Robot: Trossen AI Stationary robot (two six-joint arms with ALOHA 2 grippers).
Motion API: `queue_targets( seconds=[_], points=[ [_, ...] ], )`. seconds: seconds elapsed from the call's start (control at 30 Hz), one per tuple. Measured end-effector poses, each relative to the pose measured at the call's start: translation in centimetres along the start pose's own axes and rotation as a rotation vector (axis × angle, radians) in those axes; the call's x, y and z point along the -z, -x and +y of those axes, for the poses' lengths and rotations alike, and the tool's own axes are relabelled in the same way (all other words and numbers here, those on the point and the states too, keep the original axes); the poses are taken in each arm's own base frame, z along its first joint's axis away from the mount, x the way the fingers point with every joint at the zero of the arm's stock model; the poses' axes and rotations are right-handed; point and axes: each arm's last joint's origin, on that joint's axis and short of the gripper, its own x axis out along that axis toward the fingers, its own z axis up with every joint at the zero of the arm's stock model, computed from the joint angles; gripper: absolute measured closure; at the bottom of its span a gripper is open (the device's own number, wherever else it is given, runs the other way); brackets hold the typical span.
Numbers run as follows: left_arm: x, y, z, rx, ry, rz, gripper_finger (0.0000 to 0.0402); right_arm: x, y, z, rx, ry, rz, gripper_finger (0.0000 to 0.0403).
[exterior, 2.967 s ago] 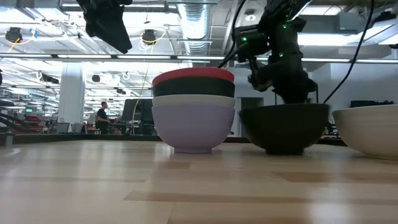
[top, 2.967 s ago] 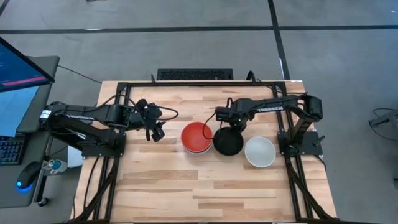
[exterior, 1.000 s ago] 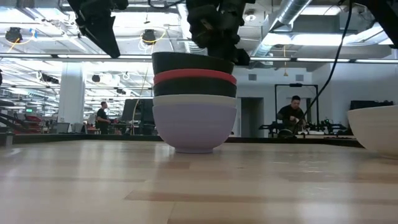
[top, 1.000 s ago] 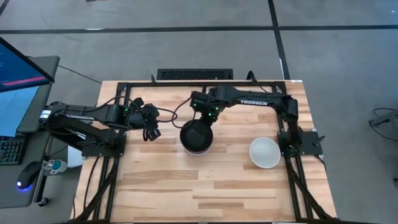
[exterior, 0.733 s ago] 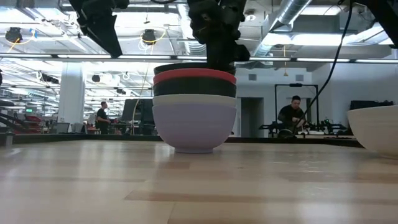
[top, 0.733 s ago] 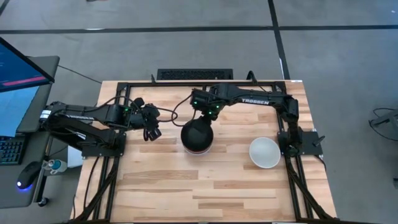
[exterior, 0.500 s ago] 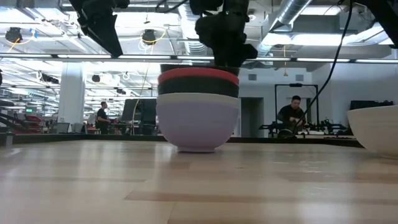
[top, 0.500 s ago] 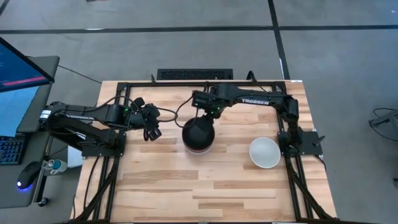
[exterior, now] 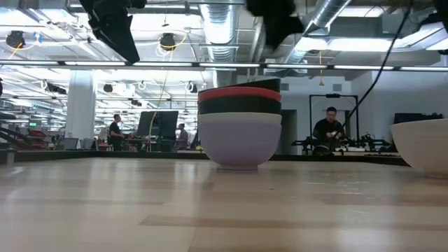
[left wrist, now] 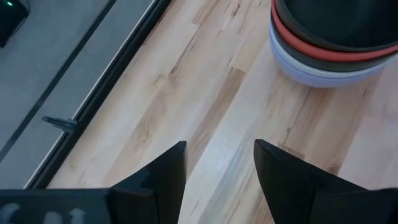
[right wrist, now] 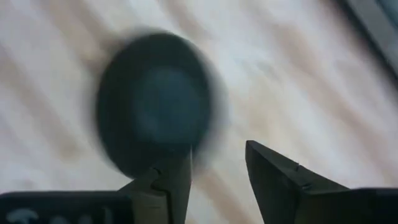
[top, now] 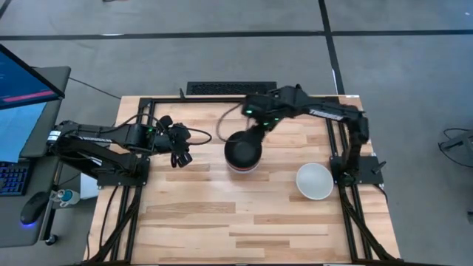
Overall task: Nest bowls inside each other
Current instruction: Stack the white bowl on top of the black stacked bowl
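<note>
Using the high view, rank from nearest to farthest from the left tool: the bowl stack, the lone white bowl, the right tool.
From the left tool:
1. Bowl stack, table centre, to its right.
2. Right tool, just behind the stack, slightly farther.
3. Lone white bowl, far right side.

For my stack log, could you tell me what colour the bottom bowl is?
Pale blue-lavender; the bottom bowl shows best in the low view.

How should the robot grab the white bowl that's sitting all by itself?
Probably by its rim, coming from above: the white bowl sits upright and open, apart from the stack, so one finger can go inside and one outside. The right gripper is open.
</note>
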Motion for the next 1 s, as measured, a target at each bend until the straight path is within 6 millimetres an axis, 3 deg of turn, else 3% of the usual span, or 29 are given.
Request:
queue_targets(
  seconds=[0.1,0.2,0.33,0.4,0.5,0.77,1.0],
  points=[
    [0.0,0.0,0.0,0.000,0.000,0.000,0.0223,1.7,0.4,-2.2,0.190,0.001,0.080,0.0222],
    [0.0,0.0,0.0,0.000,0.005,0.000,0.0223,4.1,-1.0,-3.9,0.134,-0.034,0.208,0.0214],
    [0.0,0.1,-0.1,0.004,0.013,-0.001,0.0223,7.9,-2.9,-5.7,0.233,-0.097,0.321,0.0213],
    [0.1,0.1,-0.2,0.007,0.016,0.000,0.0223,9.1,-3.3,-6.3,0.256,-0.154,0.326,0.0217],
    [0.0,0.1,-0.3,0.039,0.020,0.000,0.0223,12.5,-3.5,-7.8,0.249,-0.199,0.389,0.0224],
    [-1.2,0.2,-0.9,0.127,-0.012,-0.101,0.0223,20.1,-4.4,-8.3,0.060,-0.090,0.371,0.0232],
    [-2.9,0.6,-1.6,0.245,0.016,-0.249,0.0223,23.9,-6.9,-8.7,0.004,-0.059,0.325,0.0228]
  ],
)
